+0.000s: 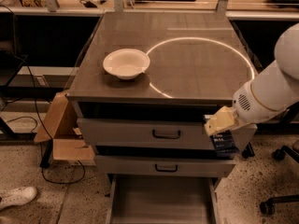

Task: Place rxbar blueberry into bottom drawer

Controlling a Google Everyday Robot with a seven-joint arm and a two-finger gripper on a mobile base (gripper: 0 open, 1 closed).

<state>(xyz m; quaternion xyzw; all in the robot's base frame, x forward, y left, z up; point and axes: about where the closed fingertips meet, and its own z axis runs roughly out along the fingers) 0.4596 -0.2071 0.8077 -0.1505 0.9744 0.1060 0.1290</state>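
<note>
My gripper (221, 130) is at the right, in front of the cabinet's upper drawer front, and is shut on the rxbar blueberry (224, 143), a dark navy wrapped bar with pale text that hangs below the pale fingers (218, 121). The white arm comes in from the upper right. The bottom drawer (161, 200) is pulled open at the bottom of the view, a shallow grey tray with a bare flat floor. The bar is held above and to the right of it.
A white bowl (126, 63) sits on the cabinet top (187, 64). Two shut grey drawers with dark handles (166, 134) are above the open one. A cardboard box (60, 129) stands at the left, a white shoe (16, 197) lies on the floor, and a chair base (275, 199) is at the right.
</note>
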